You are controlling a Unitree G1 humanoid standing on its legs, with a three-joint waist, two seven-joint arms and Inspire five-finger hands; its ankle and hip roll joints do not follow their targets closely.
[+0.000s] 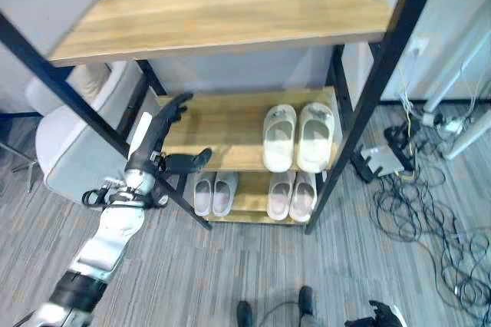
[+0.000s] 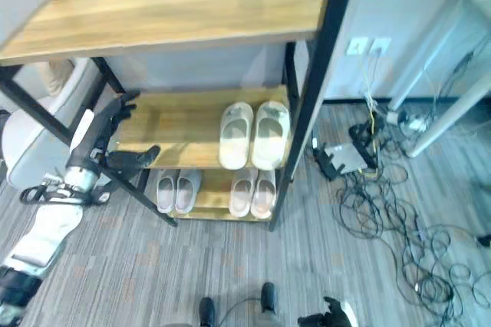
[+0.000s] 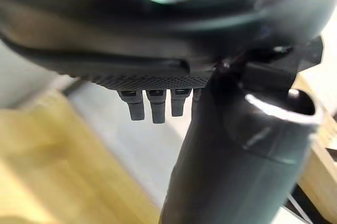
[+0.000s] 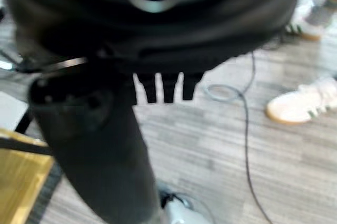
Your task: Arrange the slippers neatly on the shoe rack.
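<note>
A cream pair of slippers [image 1: 298,137] lies side by side on the right half of the rack's middle shelf [image 1: 207,123]. On the bottom shelf lie two more pale pairs, one at the left [image 1: 214,193] and one at the right [image 1: 291,195]. My left hand [image 1: 156,140] is open at the left end of the middle shelf, its fingers [image 3: 152,106] straight over the bare wood and its thumb spread toward the rack's front. It holds nothing and is well left of the cream pair. My right hand [image 4: 158,40] hangs open above the carpet.
The rack's wide top shelf [image 1: 230,12] overhangs the middle one, and a slanted black post [image 1: 84,108] crosses beside my left arm. A pale padded chair [image 1: 69,143] stands left of the rack. Tangled cables [image 1: 430,212] and a small device [image 1: 380,160] lie at the right. A person's white shoe [image 4: 300,105] rests on the floor.
</note>
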